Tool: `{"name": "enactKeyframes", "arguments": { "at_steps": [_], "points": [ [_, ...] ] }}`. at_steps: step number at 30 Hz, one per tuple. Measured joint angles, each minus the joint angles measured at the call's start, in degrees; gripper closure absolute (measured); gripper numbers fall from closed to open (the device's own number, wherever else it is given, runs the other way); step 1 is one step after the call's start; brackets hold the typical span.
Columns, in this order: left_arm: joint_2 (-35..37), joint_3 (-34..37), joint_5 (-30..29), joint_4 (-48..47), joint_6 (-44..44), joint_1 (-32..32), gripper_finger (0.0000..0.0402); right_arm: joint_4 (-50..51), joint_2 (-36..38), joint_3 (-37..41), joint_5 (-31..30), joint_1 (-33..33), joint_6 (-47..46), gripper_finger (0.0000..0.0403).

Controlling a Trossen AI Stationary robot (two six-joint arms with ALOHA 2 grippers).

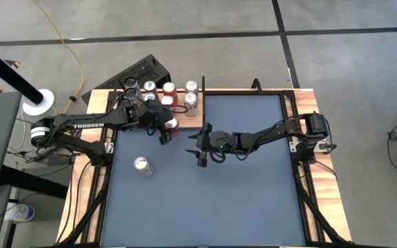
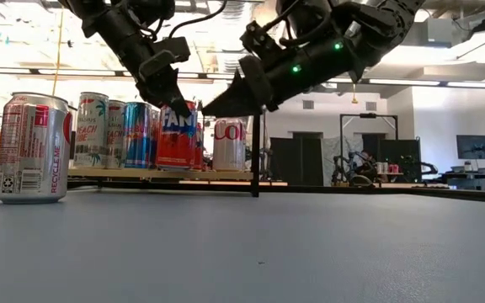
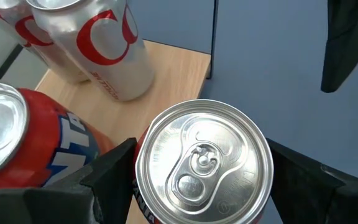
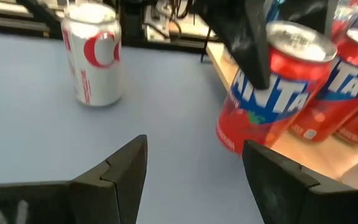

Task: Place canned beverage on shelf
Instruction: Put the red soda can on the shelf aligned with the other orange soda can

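Lowering the red Fanta can (image 3: 202,165) squarely matters: left tool (image 3: 197,180) grips it, seemingly over the shelf (image 3: 166,68) edge; right tool (image 4: 194,171) hangs open.

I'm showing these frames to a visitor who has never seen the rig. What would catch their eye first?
Probably the red Fanta can gripped by the left gripper, tilted at the front edge of the shelf, where other cans already stand. Next, the right gripper, open and empty, hovering over the blue table beside it. Last, a lone silver can standing apart on the table.
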State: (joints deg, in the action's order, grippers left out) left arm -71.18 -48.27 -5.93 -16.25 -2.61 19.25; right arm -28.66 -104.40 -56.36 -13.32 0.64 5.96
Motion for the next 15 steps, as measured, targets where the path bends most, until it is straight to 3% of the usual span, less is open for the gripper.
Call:
{"name": "enactKeyframes", "arguments": {
  "at_steps": [7, 15],
  "points": [
    [0.0, 0.0, 0.2, 0.0, -2.38, 0.0, 0.0115, -4.3, -0.52, 0.0, 0.08, -0.43, -0.07, 0.0143],
    [3.92, 0.0, 1.05, -2.72, -2.51, 0.0, 0.0115, -18.88, -8.87, -0.11, 0.81, -0.66, -0.33, 0.0143]
  ]
}}
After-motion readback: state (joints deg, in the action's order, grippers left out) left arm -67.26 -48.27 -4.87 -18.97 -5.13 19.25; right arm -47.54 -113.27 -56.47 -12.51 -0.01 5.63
